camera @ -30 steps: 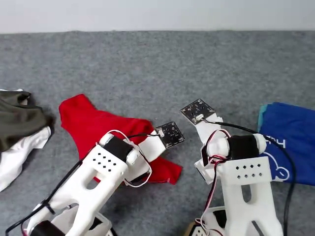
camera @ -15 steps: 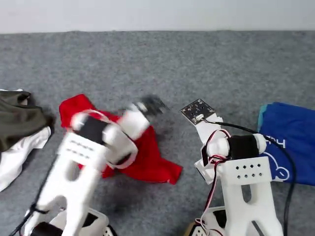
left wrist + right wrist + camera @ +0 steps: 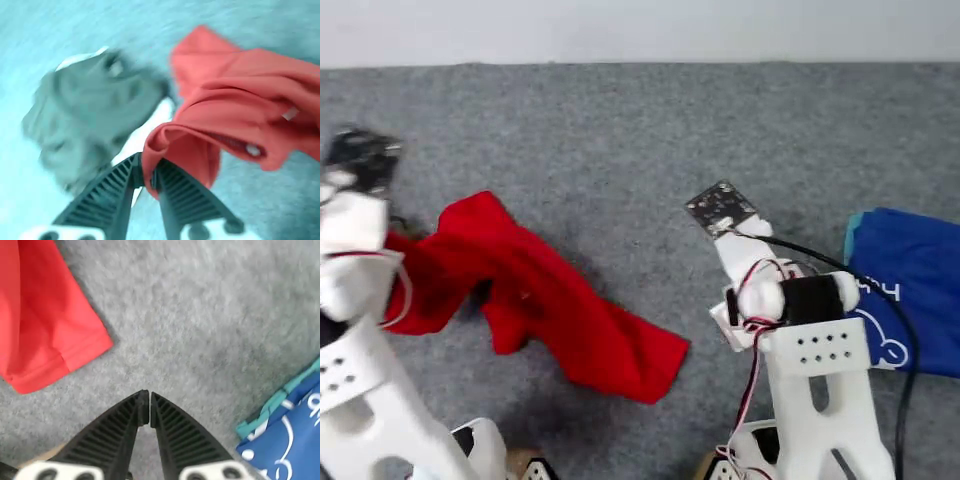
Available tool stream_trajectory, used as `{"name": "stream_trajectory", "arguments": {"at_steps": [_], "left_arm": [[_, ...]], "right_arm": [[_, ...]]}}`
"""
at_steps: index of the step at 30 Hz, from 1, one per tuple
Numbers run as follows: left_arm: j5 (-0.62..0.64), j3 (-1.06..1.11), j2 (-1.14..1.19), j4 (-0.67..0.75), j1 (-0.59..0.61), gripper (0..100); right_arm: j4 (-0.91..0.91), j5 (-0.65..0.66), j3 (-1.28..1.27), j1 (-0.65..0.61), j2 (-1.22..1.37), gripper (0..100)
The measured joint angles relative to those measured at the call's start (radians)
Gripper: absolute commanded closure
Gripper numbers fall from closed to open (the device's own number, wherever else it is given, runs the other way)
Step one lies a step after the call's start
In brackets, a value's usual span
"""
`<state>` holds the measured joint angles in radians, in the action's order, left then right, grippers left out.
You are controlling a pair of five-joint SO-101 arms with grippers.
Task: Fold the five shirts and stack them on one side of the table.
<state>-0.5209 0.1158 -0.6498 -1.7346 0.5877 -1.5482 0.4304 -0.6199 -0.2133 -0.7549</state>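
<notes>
Red shirt (image 3: pixel 550 310) stretches diagonally, pinched by left claw (image 3: pixel 147 169); right claw (image 3: pixel 148 399) closed, empty.

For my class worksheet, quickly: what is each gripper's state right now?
Left gripper: closed, holding a fold of the red shirt.
Right gripper: closed, holding nothing, above the grey table.

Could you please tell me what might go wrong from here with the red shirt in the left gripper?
1. The left gripper pinches just a small fold of the red shirt, so the cloth might slip out.
2. The red shirt lies bunched right beside the dark shirt; the two could tangle.
3. The right gripper is shut over bare table, leaving the shirt's far end loose, so it may crumple further.
</notes>
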Motion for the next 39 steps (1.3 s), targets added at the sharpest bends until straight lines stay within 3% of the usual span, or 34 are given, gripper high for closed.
{"name": "stream_trajectory", "arguments": {"at_steps": [3,12,28,35,39], "left_arm": [[0.0,0.0,0.003,0.0,0.075,99],[0.055,0.133,0.052,0.101,0.117,99],[0.103,0.149,0.057,0.193,0.288,99],[0.103,0.149,0.057,0.193,0.304,99],[0.103,0.149,0.057,0.193,0.308,99]], "right_arm": [[0.011,0.0,0.0,-0.084,0.0,99.0],[0.029,-0.032,0.0,-0.439,0.212,99.0],[0.058,-0.038,0.342,-0.776,0.724,99.0],[0.098,-0.038,0.353,-0.81,0.881,99.0],[0.186,0.021,0.361,-0.675,1.022,99.0]]}}
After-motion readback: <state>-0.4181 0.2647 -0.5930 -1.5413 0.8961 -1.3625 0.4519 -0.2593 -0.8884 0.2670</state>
